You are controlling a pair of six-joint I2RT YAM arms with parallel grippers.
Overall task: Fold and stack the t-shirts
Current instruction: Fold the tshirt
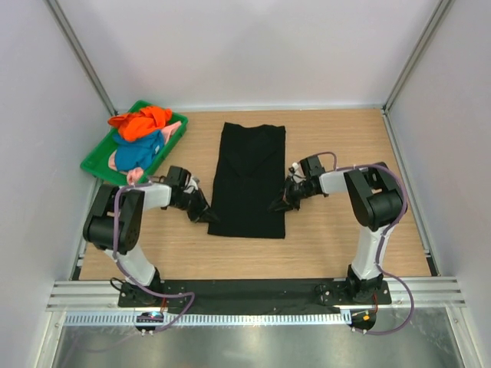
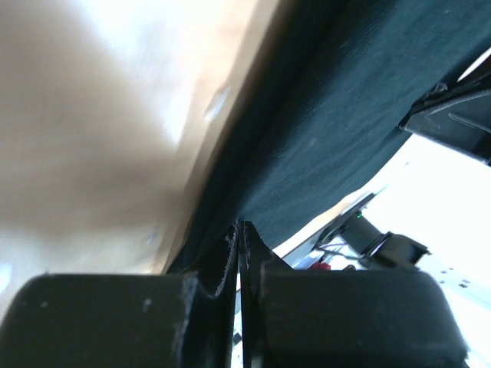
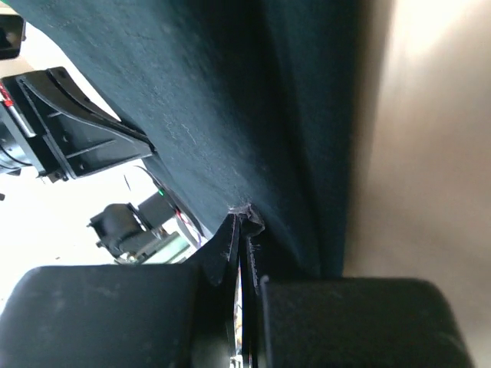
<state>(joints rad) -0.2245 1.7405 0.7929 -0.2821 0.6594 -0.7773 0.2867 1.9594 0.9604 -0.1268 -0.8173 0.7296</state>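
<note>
my left claw [image 1: 205, 217] and my right claw [image 1: 276, 205] each pinch a side edge of the black t-shirt [image 1: 249, 172], apparently lifting it slightly off the counter [image 1: 345, 245]. the other t-shirts [image 1: 140, 138] lie heaped in the green tray [image 1: 96, 165].

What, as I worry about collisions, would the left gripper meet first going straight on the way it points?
The black t-shirt, whose left edge the left gripper pinches; past that near corner, only bare table seems to follow.
</note>
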